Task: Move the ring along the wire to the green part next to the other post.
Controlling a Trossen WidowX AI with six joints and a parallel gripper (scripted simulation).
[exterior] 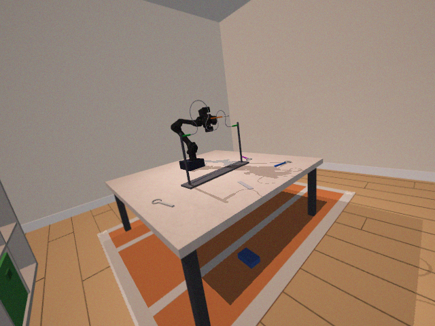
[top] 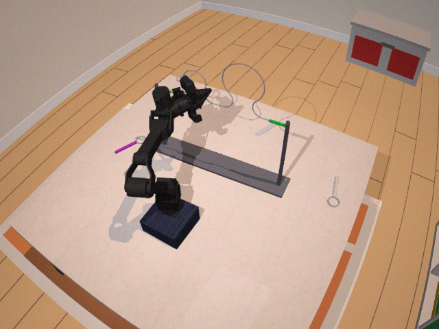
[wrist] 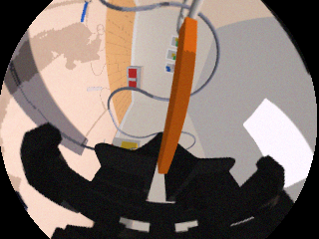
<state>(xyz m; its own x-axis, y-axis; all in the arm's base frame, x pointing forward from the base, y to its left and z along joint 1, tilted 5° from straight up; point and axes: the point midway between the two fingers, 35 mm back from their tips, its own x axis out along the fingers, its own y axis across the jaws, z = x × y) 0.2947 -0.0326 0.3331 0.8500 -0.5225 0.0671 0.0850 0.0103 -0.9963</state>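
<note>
My gripper is shut on the near end of the orange handle. The handle points away from the fingers. Its thin ring is near the wire's smaller hump, towards the far-left post in the top view; I cannot tell its exact clearance, and the wrist view cuts it off. The grey wire loops beside the handle. One green part is at the right post; the other green part is partly hidden by the arm in the top view.
Two posts stand on a dark base. A purple-handled ring, a grey ring tool, a blue-handled ring and a pale flat strip lie on the table.
</note>
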